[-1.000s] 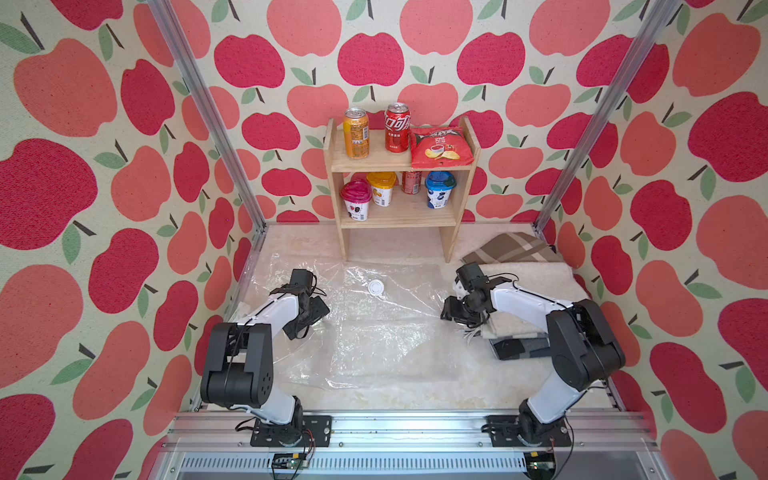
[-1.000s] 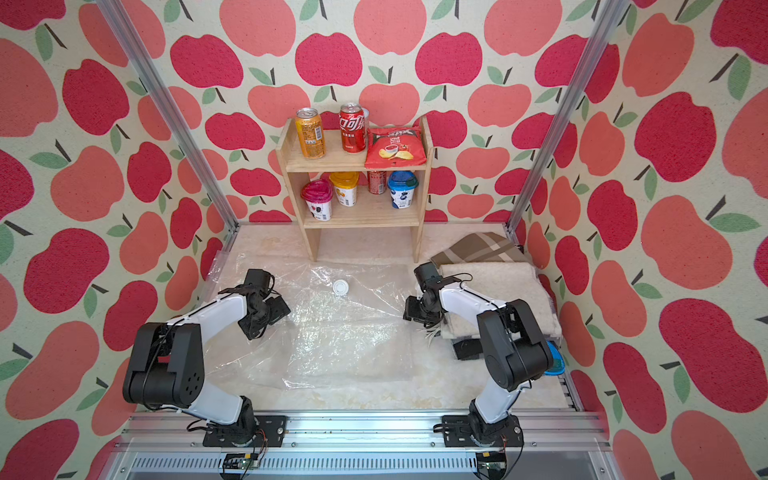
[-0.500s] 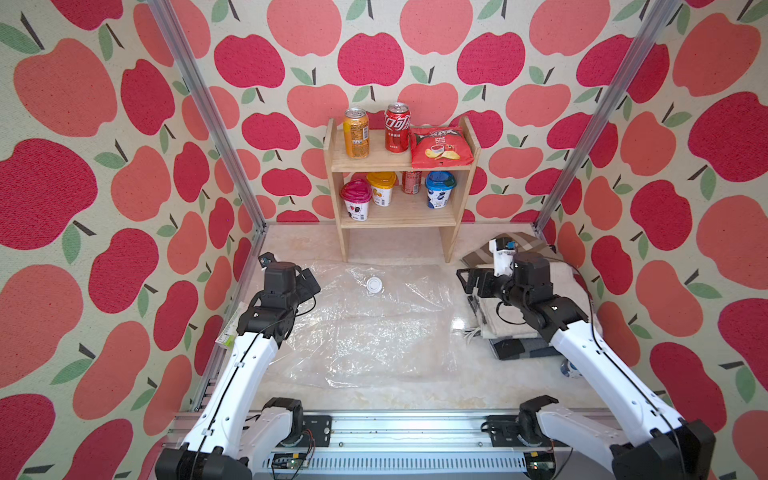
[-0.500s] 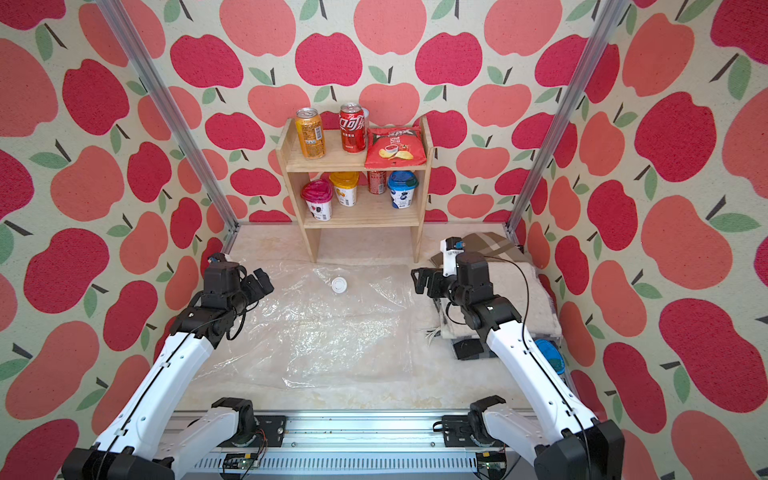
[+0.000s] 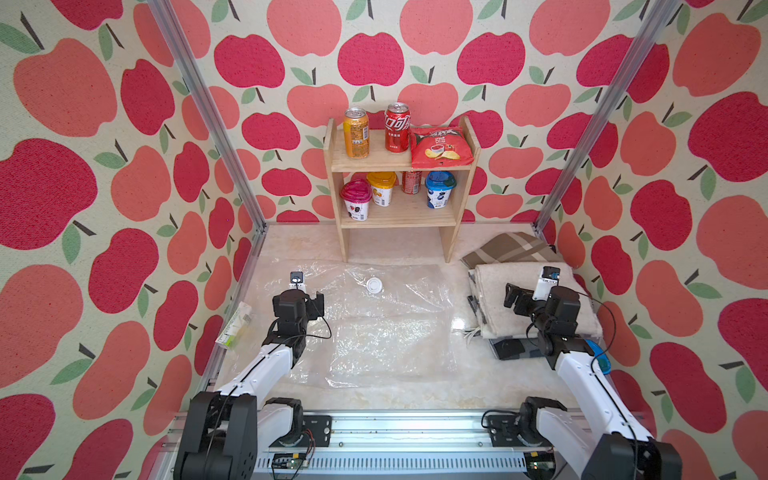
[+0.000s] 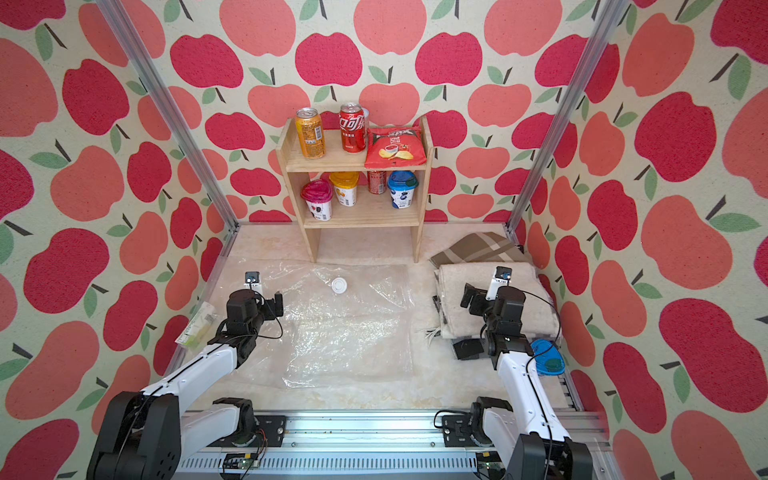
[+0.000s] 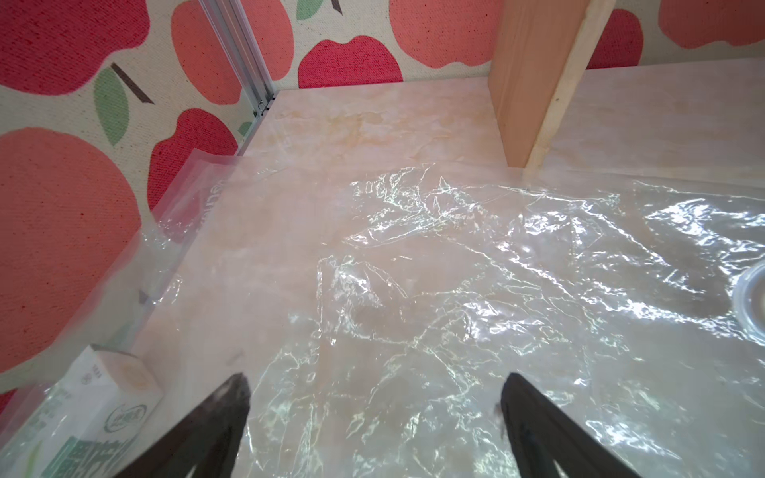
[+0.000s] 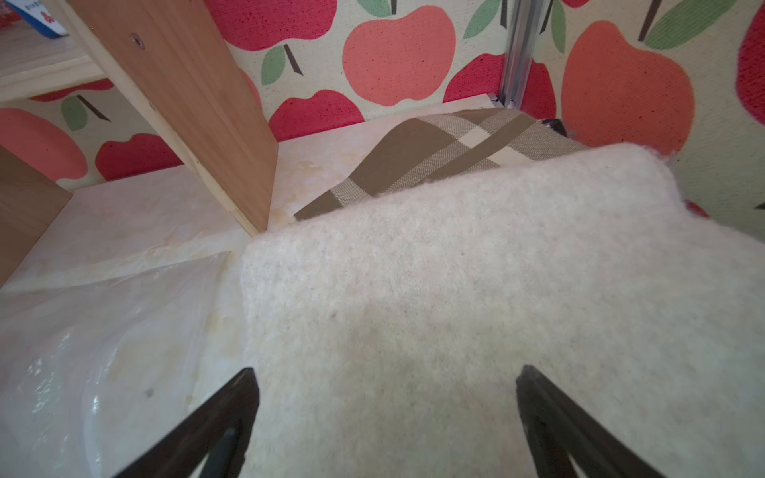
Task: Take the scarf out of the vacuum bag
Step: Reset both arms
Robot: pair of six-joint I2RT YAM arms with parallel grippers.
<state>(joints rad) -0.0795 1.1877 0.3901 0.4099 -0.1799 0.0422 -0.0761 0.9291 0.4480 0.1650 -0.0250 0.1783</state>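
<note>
Looks done — spotted the scarf (image 5: 487, 296) lying clear of the flat, empty vacuum bag (image 5: 386, 336). Gripping nothing with left claw (image 7: 374, 387) or right claw (image 8: 387, 378) — both released.

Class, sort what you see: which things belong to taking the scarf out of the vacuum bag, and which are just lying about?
Job: vacuum bag, cream scarf.
Lying about: wooden shelf, orange can, red can, chip bag, plaid cloth, carton.
</note>
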